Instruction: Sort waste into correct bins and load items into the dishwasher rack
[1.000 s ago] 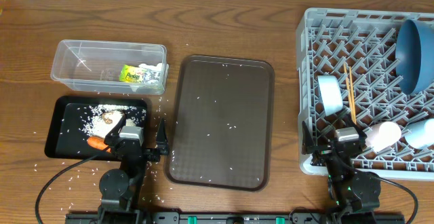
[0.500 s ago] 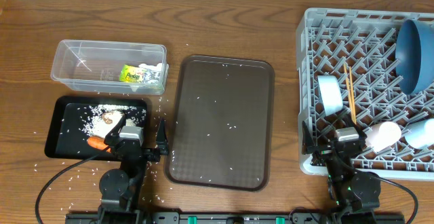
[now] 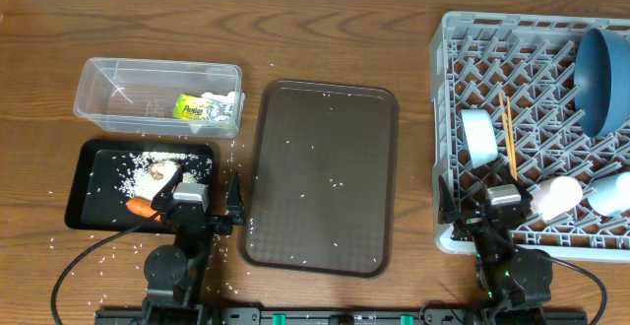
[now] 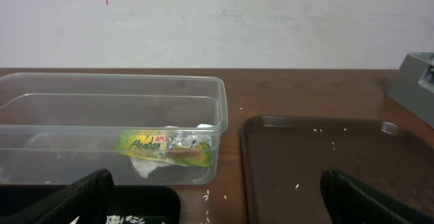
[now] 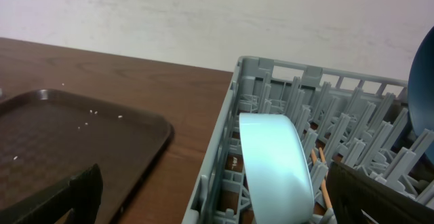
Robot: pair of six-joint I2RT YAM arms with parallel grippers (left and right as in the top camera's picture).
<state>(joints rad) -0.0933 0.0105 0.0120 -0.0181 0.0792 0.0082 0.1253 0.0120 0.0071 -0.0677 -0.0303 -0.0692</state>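
A: Both pairs of jaws, how do they stand?
B: Left gripper (image 4: 217, 205) and right gripper (image 5: 224, 198) are wide apart, empty. The wrapper (image 4: 167, 145) lies in the clear tub (image 4: 108, 78), far beyond the left jaws

Brown wooden table (image 3: 325, 30), all quiet. Far left: clear tub (image 3: 157, 64), black tray (image 3: 89, 205) just in front of it, nearly touching. Centre: brown tray (image 3: 320, 182) lying flat, just beside both. Right: grey rack (image 3: 442, 98), apart from brown tray, cut off at frame edge. Scatter of white grains (image 4: 207, 195) on wood around tub and black tray. Black cable (image 3: 74, 264) loops across near-left corner.
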